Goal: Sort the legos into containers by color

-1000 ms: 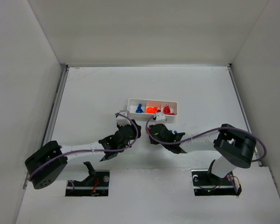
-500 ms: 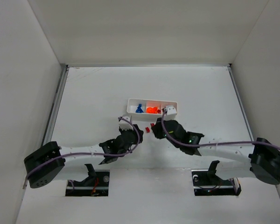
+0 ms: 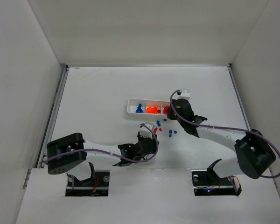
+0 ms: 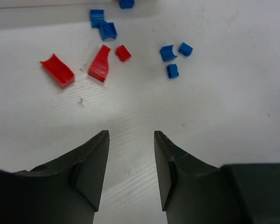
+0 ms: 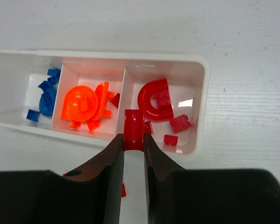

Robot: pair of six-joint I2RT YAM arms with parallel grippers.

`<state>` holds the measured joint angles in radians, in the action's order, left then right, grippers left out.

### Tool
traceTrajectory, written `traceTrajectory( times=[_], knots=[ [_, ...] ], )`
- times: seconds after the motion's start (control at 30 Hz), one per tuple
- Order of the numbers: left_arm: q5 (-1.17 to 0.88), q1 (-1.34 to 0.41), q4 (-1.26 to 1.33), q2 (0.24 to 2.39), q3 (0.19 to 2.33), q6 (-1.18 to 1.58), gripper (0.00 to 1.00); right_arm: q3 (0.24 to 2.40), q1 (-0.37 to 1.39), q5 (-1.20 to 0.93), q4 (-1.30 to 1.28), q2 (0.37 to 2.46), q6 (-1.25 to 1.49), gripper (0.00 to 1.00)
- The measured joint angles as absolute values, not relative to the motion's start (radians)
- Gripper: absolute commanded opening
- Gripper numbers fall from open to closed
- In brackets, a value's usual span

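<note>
Since half a second ago, right end effector (image 5: 134,142) swung up from the tabletop (image 4: 224,107) to the white tray (image 5: 198,70); left end effector (image 4: 130,140) slid right toward the loose pieces. From the top view, right end effector hides the tray's right end. One blue piece (image 4: 126,3) is cut off at the left wrist view's top edge. Right is clamped on a red brick (image 5: 133,127) over the tray's near wall, where the orange and red compartments meet. Left fingers are apart, bare tabletop ahead, red pieces (image 4: 100,63) and blue pieces (image 4: 172,53) beyond, untouched.

The tray (image 5: 201,93) is white plastic, smooth and glossy, with a bright glint inside. The legos (image 4: 99,64) are hard, smooth plastic with a soft sheen, and the red lego (image 5: 133,126) looks the same. The table (image 4: 214,116) is matt white and finely ribbed. The fingers (image 4: 91,172) look dark, matt and slightly grainy.
</note>
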<state>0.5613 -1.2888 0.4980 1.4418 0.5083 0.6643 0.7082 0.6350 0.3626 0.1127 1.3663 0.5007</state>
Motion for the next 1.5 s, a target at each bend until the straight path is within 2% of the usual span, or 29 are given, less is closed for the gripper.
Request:
traceTrajectory(
  times=[0.1, 0.2, 0.33, 0.67, 1.0, 1.33, 1.5],
  knots=[
    [0.559, -1.317, 0.501, 1.494, 0.543, 0.659, 0.42, 0.739, 0.621, 0.351, 0.117, 1.406, 0.488, 0.43],
    [0.557, -1.34, 0.503, 1.55, 0.588, 0.652, 0.42, 0.744, 0.617, 0.351, 0.118, 1.416, 0.474, 0.5],
    [0.556, -1.371, 0.506, 1.639, 0.671, 0.626, 0.42, 0.733, 0.615, 0.351, 0.121, 1.383, 0.467, 0.49],
    [0.601, -1.371, 0.49, 1.839, 0.871, 0.546, 0.42, 0.579, 0.566, 0.351, 0.178, 1.14, 0.48, 0.46],
    [0.661, -1.312, 0.422, 1.956, 0.991, 0.501, 0.34, 0.539, 0.518, 0.319, 0.201, 1.14, 0.517, 0.45],
    [0.672, -1.301, 0.412, 1.988, 1.032, 0.475, 0.11, 0.522, 0.516, 0.312, 0.219, 1.124, 0.529, 0.45],
    [0.671, -1.307, 0.413, 1.982, 1.025, 0.467, 0.09, 0.521, 0.516, 0.312, 0.219, 1.123, 0.532, 0.45]
  ],
)
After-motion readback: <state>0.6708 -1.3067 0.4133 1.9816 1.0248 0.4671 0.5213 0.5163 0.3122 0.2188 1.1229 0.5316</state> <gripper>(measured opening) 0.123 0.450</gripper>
